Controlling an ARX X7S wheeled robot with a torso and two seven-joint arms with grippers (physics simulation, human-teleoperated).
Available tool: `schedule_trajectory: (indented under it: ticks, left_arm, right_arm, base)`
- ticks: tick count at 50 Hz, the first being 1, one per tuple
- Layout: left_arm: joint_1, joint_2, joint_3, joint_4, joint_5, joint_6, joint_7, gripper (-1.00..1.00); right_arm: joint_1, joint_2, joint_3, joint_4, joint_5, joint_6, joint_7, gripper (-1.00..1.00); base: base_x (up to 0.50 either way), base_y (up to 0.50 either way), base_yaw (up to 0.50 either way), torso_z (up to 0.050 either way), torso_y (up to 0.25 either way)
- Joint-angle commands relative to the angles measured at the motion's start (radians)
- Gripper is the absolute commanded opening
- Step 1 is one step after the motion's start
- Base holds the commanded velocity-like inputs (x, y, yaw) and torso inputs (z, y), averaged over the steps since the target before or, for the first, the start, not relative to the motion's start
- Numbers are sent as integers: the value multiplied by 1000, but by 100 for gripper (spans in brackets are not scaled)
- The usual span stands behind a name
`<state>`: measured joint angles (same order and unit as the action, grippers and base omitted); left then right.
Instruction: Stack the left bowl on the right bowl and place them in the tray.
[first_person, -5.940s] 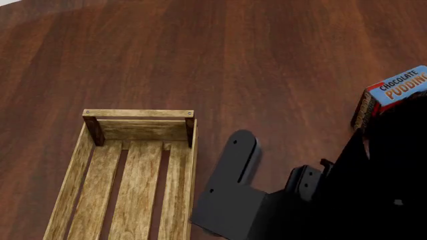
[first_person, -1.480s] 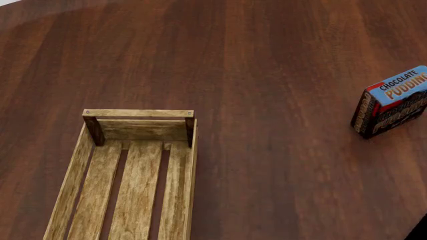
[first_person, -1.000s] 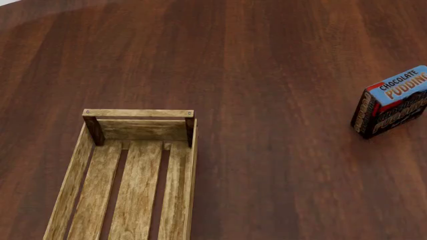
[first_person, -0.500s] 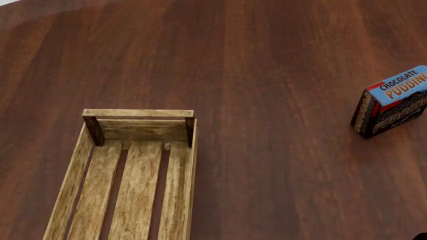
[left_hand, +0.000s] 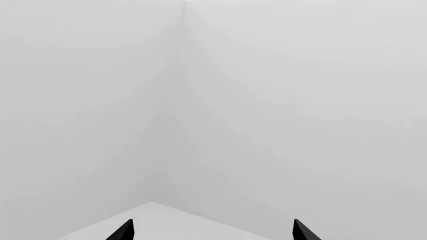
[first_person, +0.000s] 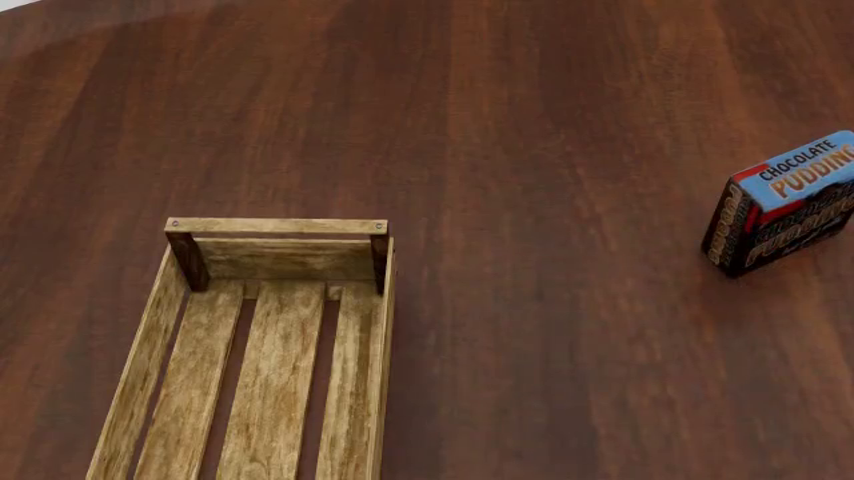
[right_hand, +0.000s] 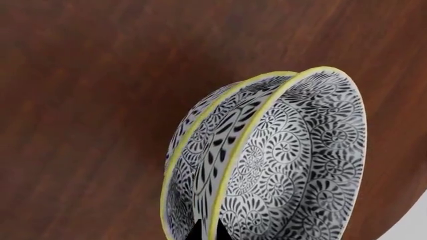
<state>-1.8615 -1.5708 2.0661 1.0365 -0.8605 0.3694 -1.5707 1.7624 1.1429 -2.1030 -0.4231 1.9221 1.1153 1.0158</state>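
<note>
In the right wrist view, two black-and-white patterned bowls with yellow rims are nested: the inner bowl (right_hand: 300, 165) sits inside the outer bowl (right_hand: 200, 135). My right gripper (right_hand: 207, 232) is shut on the inner bowl's rim and holds that bowl tilted above the dark wood table (right_hand: 80, 100). The tray (first_person: 278, 228), a light-wood slatted crate, lies at the lower left of the head view with nothing in it. My left gripper (left_hand: 210, 232) is open and holds nothing, facing a plain white background. Neither gripper shows in the head view, and neither do the bowls.
A chocolate pudding box (first_person: 787, 200) stands on the table (first_person: 534, 150) at the right edge of the head view. The table's pale edge (right_hand: 407, 220) shows beside the bowls in the right wrist view.
The black right arm that filled the lower right of the head view 5.9 s ago is gone from it. The tray and the pudding box have not moved.
</note>
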Motion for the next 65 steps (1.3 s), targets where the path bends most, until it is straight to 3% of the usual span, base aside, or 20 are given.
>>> schedule_trajectory:
  ticks: [1,23,36,65]
  left_arm:
    - [0,0,-11,3,-8,-6,0,100]
    - [0,0,-34,-1,-22,-6,0,100]
    - [13,0,-34,-3,-15,-3,0,100]
    - [60,0,-16,-29,25,35,0,100]
  right_arm:
    - [-4,7,3,-3,-22,0,-6,100]
    - [33,21,12,-36,17,24,28,100]
    - [-48,-69,13,56,-65,-25,-66,100]
    - [-204,-107,-9,174,-138,-131,-168,100]
  base:
    - [0,0,0,0,0]
    - [0,0,0,0,0]
    - [1,0,0,0,0]
    - [0,0,0,0,0]
